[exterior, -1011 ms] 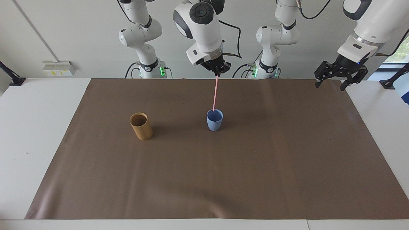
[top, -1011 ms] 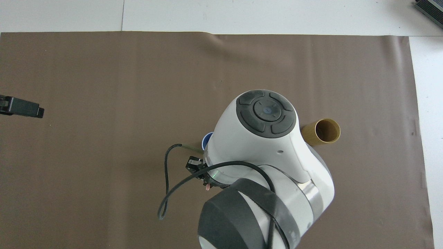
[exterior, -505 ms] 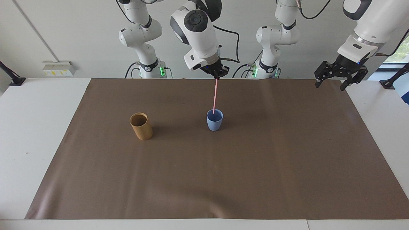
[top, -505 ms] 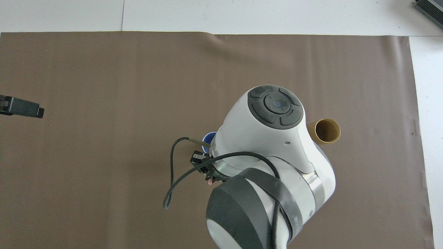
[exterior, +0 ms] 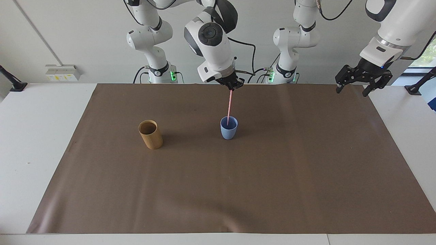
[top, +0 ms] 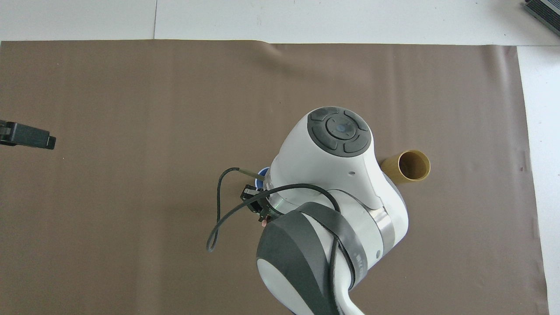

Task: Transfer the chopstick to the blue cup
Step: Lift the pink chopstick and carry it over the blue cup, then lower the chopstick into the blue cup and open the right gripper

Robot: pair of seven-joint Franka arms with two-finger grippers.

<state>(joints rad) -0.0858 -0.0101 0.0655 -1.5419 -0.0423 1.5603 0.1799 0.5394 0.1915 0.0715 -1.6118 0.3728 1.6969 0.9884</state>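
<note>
1. A white desk (exterior: 41, 143) is seen, most of it covered by a brown paper sheet (exterior: 238, 187) with slight creases along its edges.
2. A pale wall (exterior: 85, 41) is seen above the desk's edge at the robots' end, with a small white box (exterior: 63, 72) fixed on it.
3. The chopstick (exterior: 230, 105) is clamped at its top end in the right pincer (exterior: 232, 85), whose fingertips are together on it.
4. The chopstick is held nearly upright, its lower end placed inside the mouth of the blue cup (exterior: 229, 127).
5. The blue cup is found upright near the middle of the sheet; in the overhead view only a part of its rim (top: 261, 173) is shown under the right arm.
6. A tan bamboo cup (exterior: 150, 134) is set upright beside it, toward the right arm's end of the desk, well apart.
7. The left pincer (exterior: 361, 85) is held waiting over the sheet's corner at the left arm's end, its fingers spread apart and nothing in them.
</note>
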